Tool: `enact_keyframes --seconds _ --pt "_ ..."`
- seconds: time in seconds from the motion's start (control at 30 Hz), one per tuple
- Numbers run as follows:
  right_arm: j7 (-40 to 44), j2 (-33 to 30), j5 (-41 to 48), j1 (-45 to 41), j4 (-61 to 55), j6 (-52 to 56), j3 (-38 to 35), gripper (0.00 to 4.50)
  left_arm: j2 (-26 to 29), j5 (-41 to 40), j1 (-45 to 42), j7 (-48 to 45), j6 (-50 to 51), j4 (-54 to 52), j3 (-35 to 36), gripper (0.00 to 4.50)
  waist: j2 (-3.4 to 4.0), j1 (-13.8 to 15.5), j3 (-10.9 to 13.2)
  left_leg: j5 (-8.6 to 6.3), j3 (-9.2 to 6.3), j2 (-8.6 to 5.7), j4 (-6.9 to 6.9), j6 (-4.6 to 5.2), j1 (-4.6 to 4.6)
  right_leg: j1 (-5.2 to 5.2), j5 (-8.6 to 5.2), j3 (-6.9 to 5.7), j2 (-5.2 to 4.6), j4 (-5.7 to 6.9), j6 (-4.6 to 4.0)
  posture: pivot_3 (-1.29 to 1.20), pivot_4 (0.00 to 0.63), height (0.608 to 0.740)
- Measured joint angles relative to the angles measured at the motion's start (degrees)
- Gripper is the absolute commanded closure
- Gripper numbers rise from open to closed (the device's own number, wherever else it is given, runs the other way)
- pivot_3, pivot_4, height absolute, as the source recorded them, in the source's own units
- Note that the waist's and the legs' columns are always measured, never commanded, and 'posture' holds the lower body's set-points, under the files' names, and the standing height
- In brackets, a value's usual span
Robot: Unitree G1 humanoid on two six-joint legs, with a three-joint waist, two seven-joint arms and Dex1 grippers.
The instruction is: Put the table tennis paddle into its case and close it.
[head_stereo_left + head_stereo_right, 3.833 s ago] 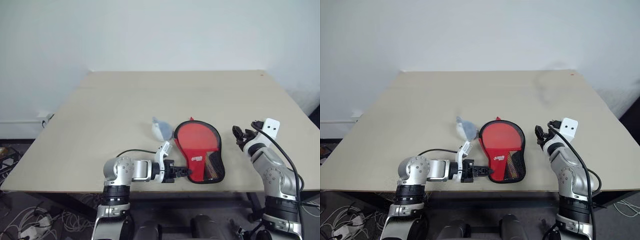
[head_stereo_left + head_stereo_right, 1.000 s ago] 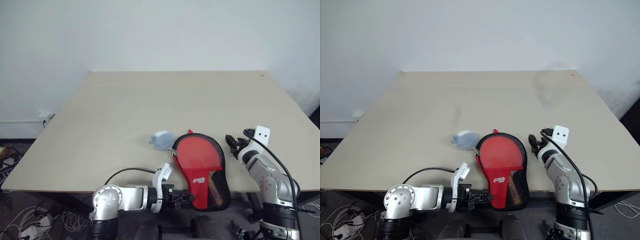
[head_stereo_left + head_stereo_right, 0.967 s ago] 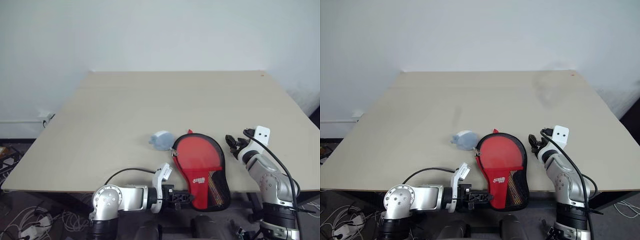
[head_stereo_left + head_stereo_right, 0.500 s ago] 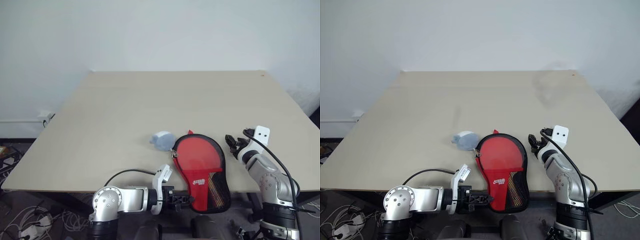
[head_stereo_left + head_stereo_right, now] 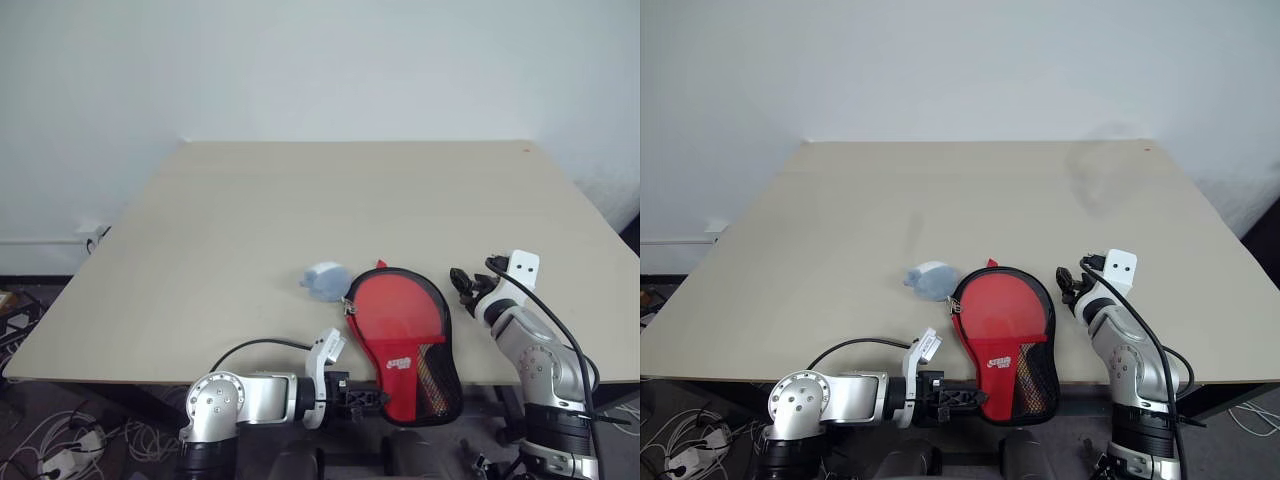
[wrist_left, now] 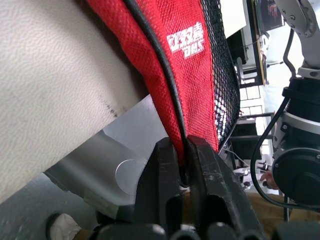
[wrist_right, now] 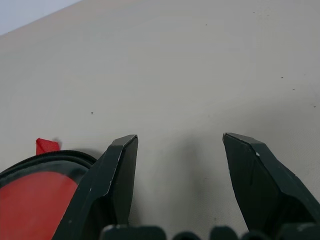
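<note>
The red case (image 5: 400, 330) with black trim lies at the table's near edge, its narrow end with the white logo and black mesh hanging over the edge. A brownish shape shows behind the mesh; the table tennis paddle's red face shows through the clear window of the round end. My left gripper (image 5: 378, 400) sits just below the table edge, pointing right. In the left wrist view its gripper (image 6: 182, 145) is shut on the case's trimmed edge (image 6: 165, 95). My right gripper (image 5: 468, 285) rests open just right of the case's round end, nothing between its fingers (image 7: 120, 165).
A small bluish-white wad (image 5: 323, 281) lies on the table (image 5: 250, 220) just left of the case's round end. A red zip tab (image 7: 47, 146) sticks out at the top of the case. The table's near edge runs under the case.
Since the earliest frames the case has been dragged toward the near edge and now overhangs it, and the wad has shifted nearer. Over the last second nothing has visibly moved.
</note>
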Motion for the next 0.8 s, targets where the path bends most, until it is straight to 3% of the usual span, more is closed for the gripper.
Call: enact_keyframes --seconds 0.33,0.8 --pt "0.0 -0.1 0.0 -1.2 1.5 0.0 0.0 1.58 0.5 0.9 -1.4 -1.2 -1.2 0.0 0.1 0.87 0.0 0.0 0.0 0.0 0.01 0.0 0.02 0.0 -0.01 0.0 0.0 0.0 0.0 0.0 0.0 0.0 0.0 0.74" --pt "0.2 -0.5 -0.2 -3.4 3.7 -1.1 0.0 1.58 3.0 2.0 -3.5 -4.9 -1.7 1.0 -0.1 0.87 0.0 -0.1 0.0 -0.04 0.01 0.0 0.3 -0.07 -0.03 0.04 0.01 -0.01 0.0 0.03 0.0 0.0 0.0 0.74"
